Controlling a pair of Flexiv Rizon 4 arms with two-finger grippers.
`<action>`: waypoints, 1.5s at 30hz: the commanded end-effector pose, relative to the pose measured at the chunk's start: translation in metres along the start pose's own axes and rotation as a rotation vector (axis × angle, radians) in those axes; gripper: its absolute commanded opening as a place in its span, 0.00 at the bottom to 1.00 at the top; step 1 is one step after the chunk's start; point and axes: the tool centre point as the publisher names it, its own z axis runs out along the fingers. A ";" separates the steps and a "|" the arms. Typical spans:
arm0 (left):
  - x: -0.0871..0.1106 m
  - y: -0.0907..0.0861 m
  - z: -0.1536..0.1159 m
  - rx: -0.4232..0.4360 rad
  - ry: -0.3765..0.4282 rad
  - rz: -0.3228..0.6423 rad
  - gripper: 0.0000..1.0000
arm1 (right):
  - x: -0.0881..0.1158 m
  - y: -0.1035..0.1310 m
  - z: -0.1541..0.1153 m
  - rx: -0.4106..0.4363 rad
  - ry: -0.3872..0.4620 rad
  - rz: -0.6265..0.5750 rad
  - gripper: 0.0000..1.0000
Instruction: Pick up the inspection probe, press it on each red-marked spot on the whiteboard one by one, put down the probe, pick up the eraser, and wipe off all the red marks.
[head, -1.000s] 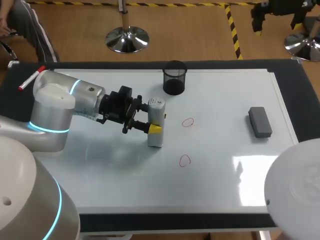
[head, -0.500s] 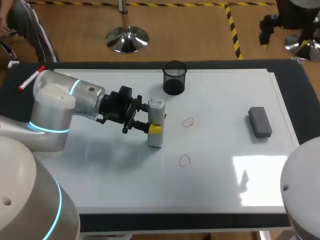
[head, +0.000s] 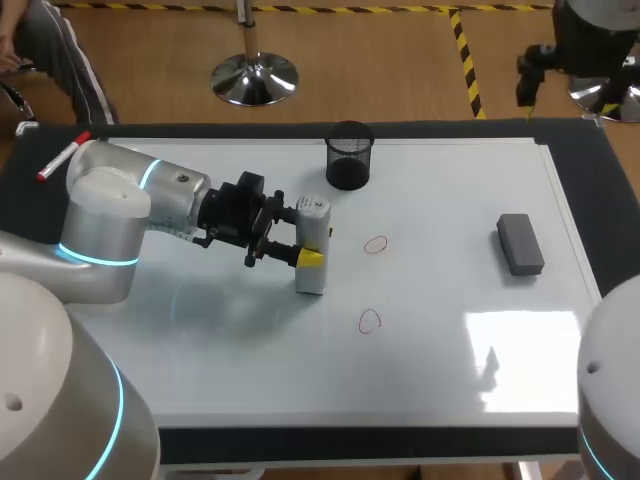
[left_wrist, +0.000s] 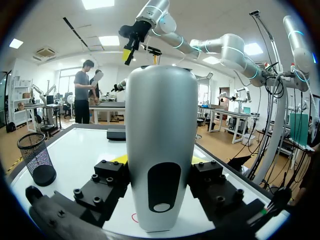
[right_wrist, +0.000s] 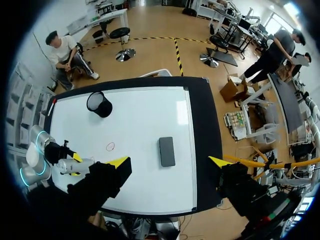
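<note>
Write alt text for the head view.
The left gripper holds the white probe upright, left of two red circles on the whiteboard. A grey eraser lies at the board's right; a black mesh cup stands at its far edge.

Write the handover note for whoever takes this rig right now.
Left gripper: shut on the probe, which is upright beside the far red mark and near red mark, on neither.
Right gripper: open, empty, high above the whiteboard.
Eraser: lying on the board's right side, apart from both arms.
Done: probe picked up. Whether any mark was pressed cannot be told.
Left: press marks, put probe down, take eraser, wipe both marks.
</note>
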 end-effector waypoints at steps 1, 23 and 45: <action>0.001 0.009 0.002 0.004 0.001 0.000 0.00 | -0.001 -0.003 0.007 0.015 0.001 0.003 1.00; 0.001 0.009 0.002 0.004 0.001 0.000 0.00 | 0.007 -0.035 0.025 0.119 0.030 0.044 1.00; 0.001 0.009 0.002 0.004 0.001 0.000 0.00 | 0.009 -0.038 0.030 0.134 0.055 0.031 1.00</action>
